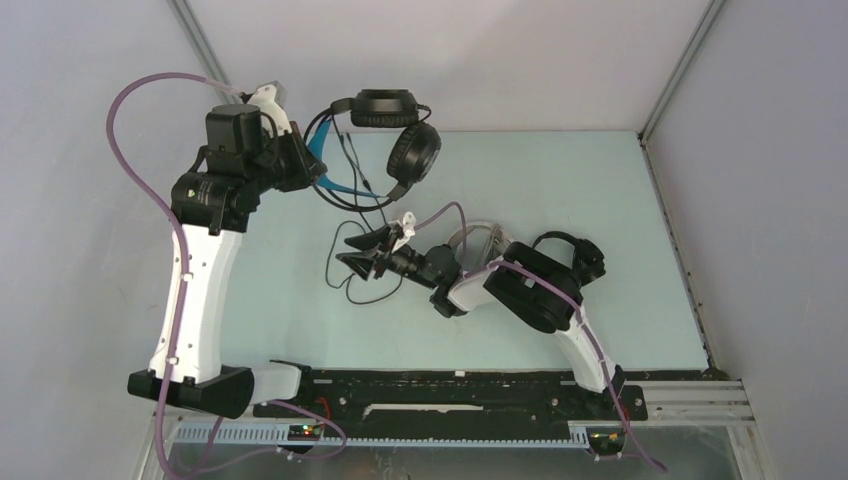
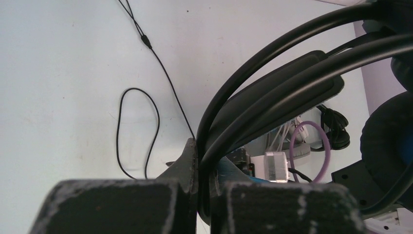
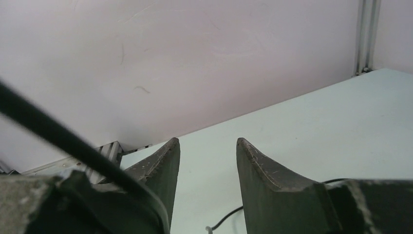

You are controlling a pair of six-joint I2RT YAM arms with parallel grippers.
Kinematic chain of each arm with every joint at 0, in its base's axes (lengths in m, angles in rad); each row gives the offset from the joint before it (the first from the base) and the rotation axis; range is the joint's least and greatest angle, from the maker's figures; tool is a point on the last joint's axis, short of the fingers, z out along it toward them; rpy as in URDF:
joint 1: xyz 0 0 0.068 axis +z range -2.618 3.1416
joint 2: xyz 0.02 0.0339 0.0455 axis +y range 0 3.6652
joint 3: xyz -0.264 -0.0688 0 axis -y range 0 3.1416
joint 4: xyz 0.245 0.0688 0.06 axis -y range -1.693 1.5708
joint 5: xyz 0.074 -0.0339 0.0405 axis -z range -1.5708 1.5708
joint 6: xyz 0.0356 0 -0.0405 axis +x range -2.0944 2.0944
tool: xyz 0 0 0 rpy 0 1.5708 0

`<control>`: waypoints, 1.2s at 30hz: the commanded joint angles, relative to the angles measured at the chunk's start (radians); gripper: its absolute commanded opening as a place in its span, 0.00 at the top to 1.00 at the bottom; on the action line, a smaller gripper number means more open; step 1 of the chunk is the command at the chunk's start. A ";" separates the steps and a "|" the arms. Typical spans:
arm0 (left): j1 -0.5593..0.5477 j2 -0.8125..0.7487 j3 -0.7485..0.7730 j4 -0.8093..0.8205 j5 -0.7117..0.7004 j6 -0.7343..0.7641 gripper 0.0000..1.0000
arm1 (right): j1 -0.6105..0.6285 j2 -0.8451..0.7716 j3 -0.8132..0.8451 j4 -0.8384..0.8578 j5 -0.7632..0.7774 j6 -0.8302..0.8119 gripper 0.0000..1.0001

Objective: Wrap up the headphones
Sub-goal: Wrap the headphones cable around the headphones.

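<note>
The headphones with a blue headband (image 1: 322, 168) hang at the back left, ear cups (image 1: 413, 152) toward the middle. My left gripper (image 1: 310, 165) is shut on that headband (image 2: 272, 92), which runs up between the fingers (image 2: 187, 161). Its thin black cable (image 1: 345, 205) drops to a loose loop (image 1: 345, 285) on the table, also seen in the left wrist view as a cable (image 2: 160, 61). My right gripper (image 1: 362, 253) hovers over that loop, open, with nothing between its fingertips (image 3: 208, 148). A blurred cable (image 3: 53, 134) crosses outside its left finger.
White-grey headphones (image 1: 478, 243) lie under the right arm's wrist. Smaller all-black headphones (image 1: 580, 255) sit just right of them. The pale blue table (image 1: 600, 190) is walled at the back and both sides. A purple hose (image 2: 311, 146) loops near the right arm.
</note>
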 commanded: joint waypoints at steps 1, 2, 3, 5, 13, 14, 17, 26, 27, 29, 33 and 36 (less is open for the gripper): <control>0.005 -0.015 0.066 0.061 0.012 -0.054 1.00 | 0.030 0.068 0.080 0.036 -0.006 0.017 0.50; 0.005 -0.017 0.065 0.060 0.009 -0.053 1.00 | 0.036 0.085 0.090 0.036 0.000 0.020 0.50; 0.004 -0.017 0.064 0.060 0.005 -0.051 1.00 | 0.040 0.094 0.098 0.036 0.007 0.027 0.50; 0.006 -0.015 0.071 0.055 0.005 -0.049 1.00 | 0.044 0.111 0.105 0.036 0.018 0.049 0.49; 0.013 -0.008 0.104 0.048 0.019 -0.054 1.00 | 0.040 0.115 0.076 0.020 0.016 0.027 0.81; 0.016 -0.010 0.104 0.045 0.018 -0.051 1.00 | 0.036 0.102 0.053 0.016 0.038 0.016 0.90; 0.037 -0.017 0.107 0.030 0.033 -0.034 1.00 | -0.009 0.054 -0.031 0.038 0.044 0.032 1.00; 0.114 -0.024 0.095 0.027 0.062 0.008 1.00 | -0.128 -0.107 -0.251 0.038 0.076 -0.039 1.00; 0.120 -0.021 0.098 0.028 0.059 0.011 1.00 | -0.134 -0.113 -0.263 0.038 0.087 -0.041 1.00; 0.125 -0.012 0.113 0.025 0.035 0.016 1.00 | -0.135 -0.121 -0.285 0.039 0.099 -0.056 1.00; 0.132 0.004 0.127 0.022 0.046 0.028 1.00 | -0.140 -0.124 -0.298 0.040 0.126 -0.062 1.00; 0.131 -0.002 0.112 0.028 0.071 0.059 1.00 | -0.166 -0.118 -0.297 0.041 0.121 -0.043 1.00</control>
